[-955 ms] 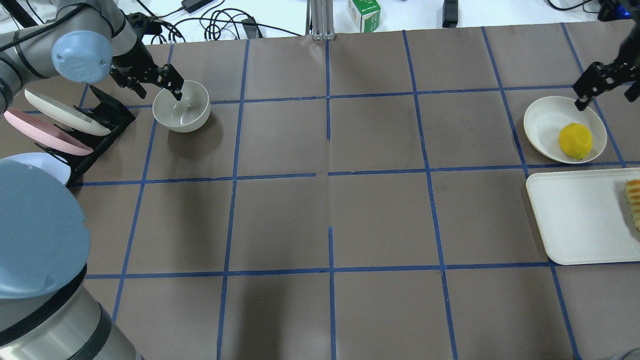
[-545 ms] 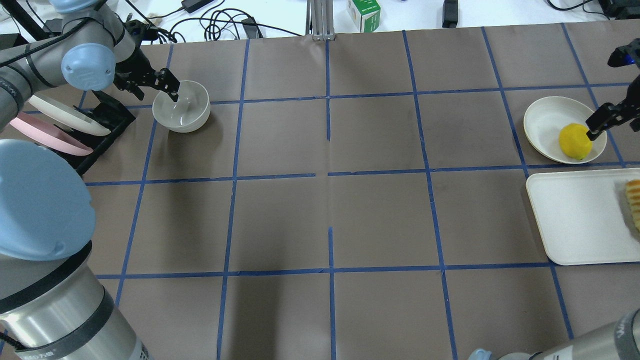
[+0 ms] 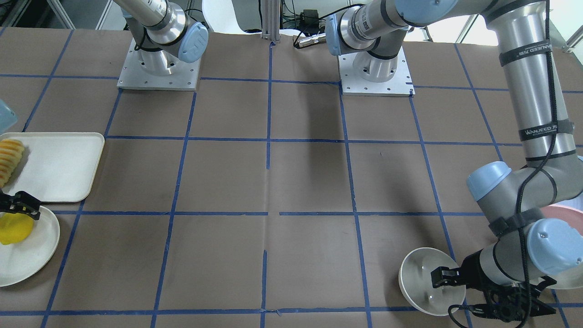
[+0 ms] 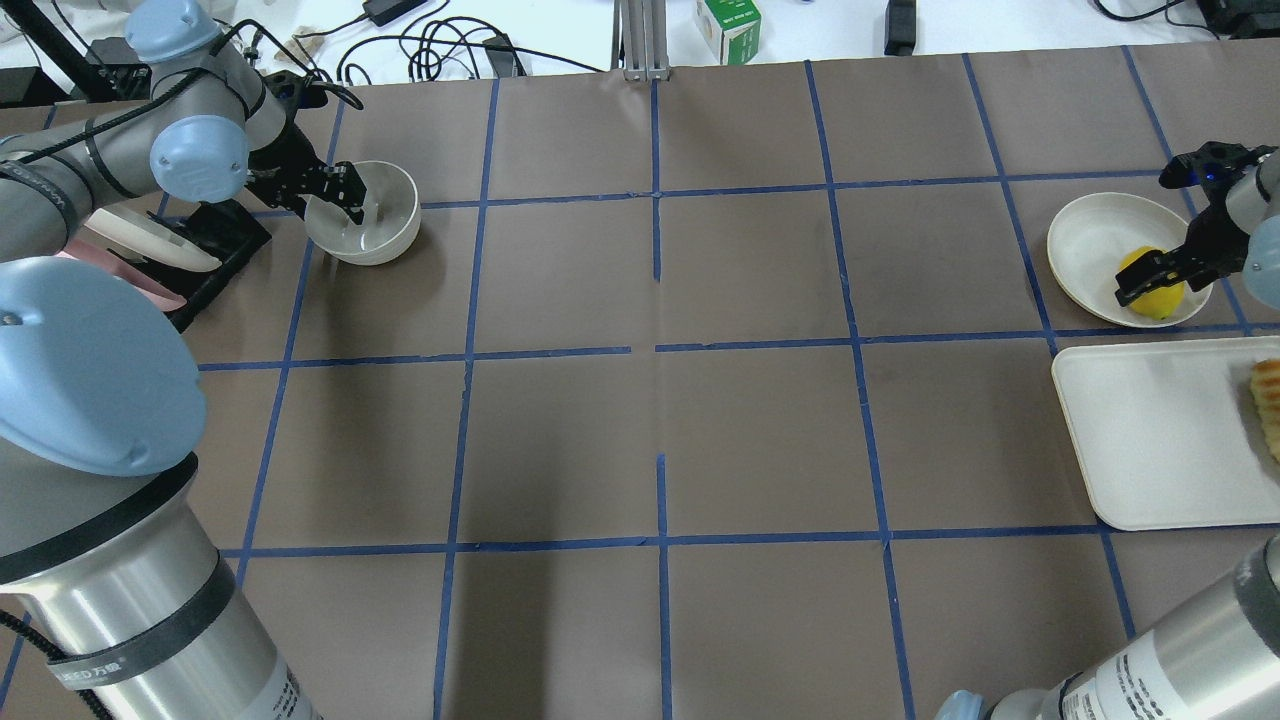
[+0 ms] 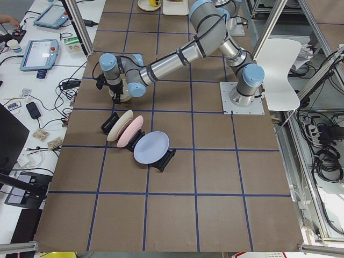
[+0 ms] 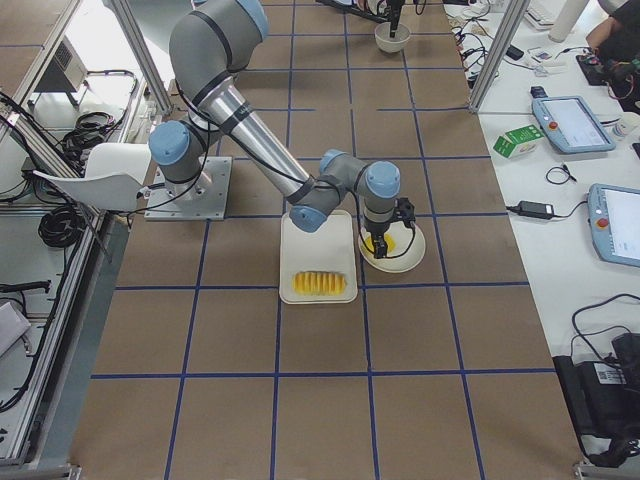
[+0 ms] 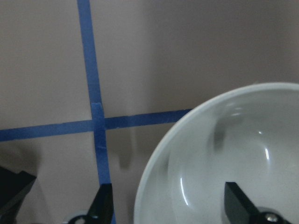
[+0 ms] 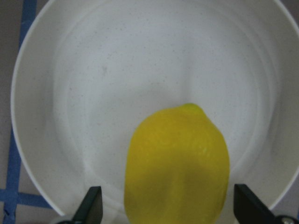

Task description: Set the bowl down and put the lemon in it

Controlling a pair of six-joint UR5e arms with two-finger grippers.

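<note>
The off-white bowl (image 4: 365,215) stands upright at the far left of the table, next to the plate rack. My left gripper (image 4: 332,195) is open and straddles its near-left rim: one finger (image 3: 444,274) is inside the bowl, the other outside. The left wrist view shows the bowl (image 7: 224,154) with the rim between the two spread fingers. The yellow lemon (image 4: 1158,297) lies on a flat white plate (image 4: 1085,240) at the far right. My right gripper (image 4: 1150,278) is open over it. In the right wrist view the lemon (image 8: 177,163) sits between the fingers.
A black rack (image 4: 205,235) with white, pink and pale blue plates stands just left of the bowl. A white tray (image 4: 1150,440) with ridged orange-yellow sliced food (image 4: 1268,400) lies in front of the lemon's plate. Cables and a small box lie beyond the far edge.
My right gripper has moved from the plate's far rim down over the lemon. My left gripper has come down at the bowl's rim. Bowl and lemon have not moved.
</note>
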